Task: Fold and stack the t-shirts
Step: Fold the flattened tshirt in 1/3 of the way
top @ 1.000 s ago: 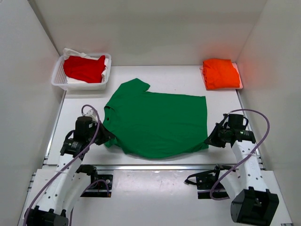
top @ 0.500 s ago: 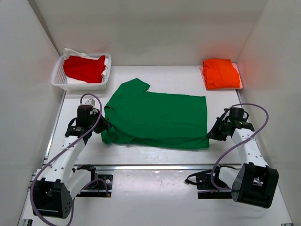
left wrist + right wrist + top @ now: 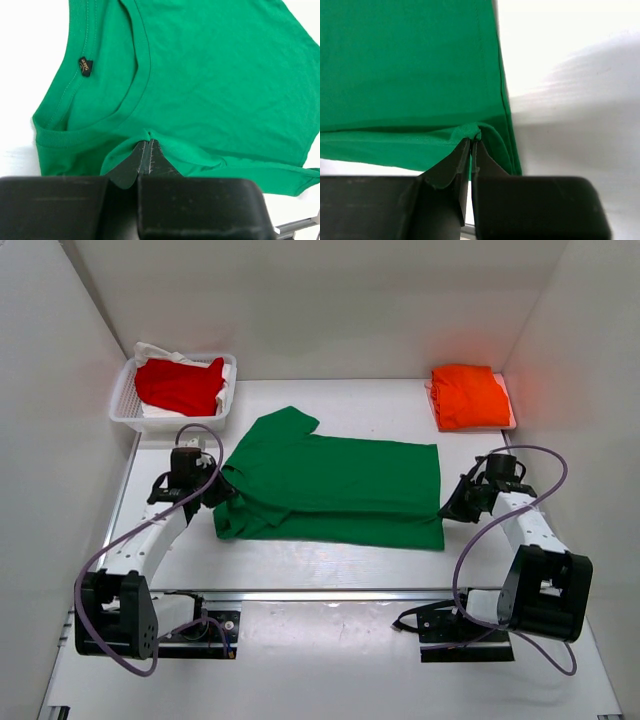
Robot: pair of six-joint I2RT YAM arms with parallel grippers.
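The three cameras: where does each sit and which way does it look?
Top external: above and behind, looking down on table and green t-shirt; left arm and right arm show.
Left wrist: on its arm, facing the collar; left pincer shows, shut.
Right wrist: on its arm, facing the hem; right pincer shows, shut.
Shared: both wrist views show pinched green cloth.

Right gripper [image 3: 471,146] pinched shut on folded hem of green t-shirt [image 3: 405,65], white table [image 3: 570,115] rightward.
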